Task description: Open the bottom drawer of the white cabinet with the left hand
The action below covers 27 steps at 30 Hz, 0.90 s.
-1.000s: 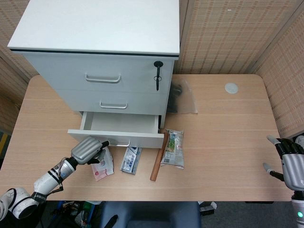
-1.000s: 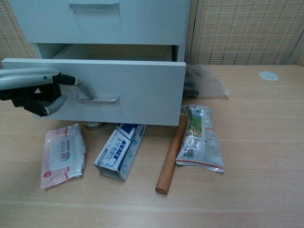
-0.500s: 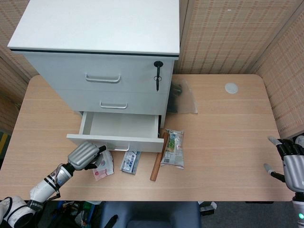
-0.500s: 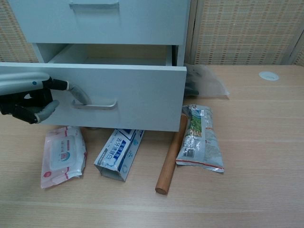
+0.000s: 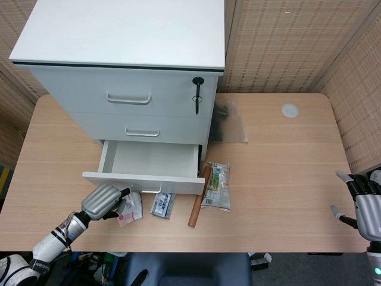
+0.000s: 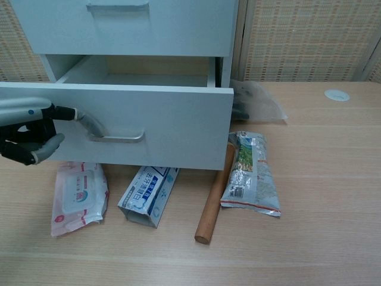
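The white cabinet (image 5: 125, 36) stands at the table's back left. Its bottom drawer (image 5: 146, 182) is pulled out, and the inside (image 6: 149, 77) looks empty. My left hand (image 6: 28, 132) is at the left end of the drawer front (image 6: 166, 122). One finger hooks the left end of the metal handle (image 6: 118, 138) while the others curl below. In the head view the left hand (image 5: 103, 201) sits just under the drawer's front left corner. My right hand (image 5: 364, 205) hovers at the table's right edge, fingers apart, holding nothing.
Partly under the drawer front lie a pink wipes pack (image 6: 77, 196) and a blue-white carton (image 6: 149, 193). A wooden stick (image 6: 213, 196) and a snack packet (image 6: 249, 174) lie to its right. A clear bag (image 6: 257, 102) and a white disc (image 6: 337, 95) sit further back.
The bottom drawer has slid further out toward the table's front edge, over more of the carton and wipes. My left hand moved toward that edge with the handle. The right hand stayed put.
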Tool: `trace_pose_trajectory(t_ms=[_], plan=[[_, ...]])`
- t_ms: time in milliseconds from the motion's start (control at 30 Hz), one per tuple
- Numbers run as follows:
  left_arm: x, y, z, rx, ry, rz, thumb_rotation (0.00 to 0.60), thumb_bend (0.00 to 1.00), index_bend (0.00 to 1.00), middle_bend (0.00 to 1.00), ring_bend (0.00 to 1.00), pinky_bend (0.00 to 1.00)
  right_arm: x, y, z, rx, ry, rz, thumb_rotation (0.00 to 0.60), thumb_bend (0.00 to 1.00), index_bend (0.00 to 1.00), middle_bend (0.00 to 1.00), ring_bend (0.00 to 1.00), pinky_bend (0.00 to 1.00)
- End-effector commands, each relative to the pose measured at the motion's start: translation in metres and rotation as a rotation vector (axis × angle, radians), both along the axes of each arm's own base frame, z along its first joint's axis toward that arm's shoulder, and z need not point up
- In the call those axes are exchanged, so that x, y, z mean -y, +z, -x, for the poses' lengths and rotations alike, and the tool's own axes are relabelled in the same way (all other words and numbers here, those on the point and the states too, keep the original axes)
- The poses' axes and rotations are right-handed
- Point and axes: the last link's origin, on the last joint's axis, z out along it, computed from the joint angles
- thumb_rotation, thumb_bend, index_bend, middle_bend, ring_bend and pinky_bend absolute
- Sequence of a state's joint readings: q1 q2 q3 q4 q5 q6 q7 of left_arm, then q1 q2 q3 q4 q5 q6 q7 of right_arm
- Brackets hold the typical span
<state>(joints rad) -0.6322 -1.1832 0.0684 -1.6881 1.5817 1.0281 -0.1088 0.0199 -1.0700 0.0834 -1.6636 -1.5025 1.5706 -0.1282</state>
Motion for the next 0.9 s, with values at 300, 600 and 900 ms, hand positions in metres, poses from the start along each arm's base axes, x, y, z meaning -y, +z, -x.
trace_pose_trajectory(t_ms=[300, 600, 900], plan=[[0.016, 0.016, 0.0, 0.063, -0.016, -0.061, 0.6, 0.73, 0.23, 0.89, 0.9, 1.0, 0.0, 0.001, 0.001, 0.004, 0.004, 0.002, 0.6, 0.15, 0.2, 0.26, 0.19, 0.24], [0.045, 0.051, 0.029, 0.071, 0.063, -0.188, 0.6, 0.73, 0.35, 0.75, 0.7, 0.95, 0.004, 0.008, 0.001, 0.006, 0.012, 0.007, 0.6, 0.15, 0.2, 0.26, 0.19, 0.24], [0.069, 0.089, 0.089, -0.046, 0.276, -0.442, 0.6, 0.71, 0.53, 0.72, 0.66, 0.72, 0.008, 0.001, 0.005, 0.041, 0.004, -0.035, 0.6, 0.15, 0.2, 0.26, 0.19, 0.24]])
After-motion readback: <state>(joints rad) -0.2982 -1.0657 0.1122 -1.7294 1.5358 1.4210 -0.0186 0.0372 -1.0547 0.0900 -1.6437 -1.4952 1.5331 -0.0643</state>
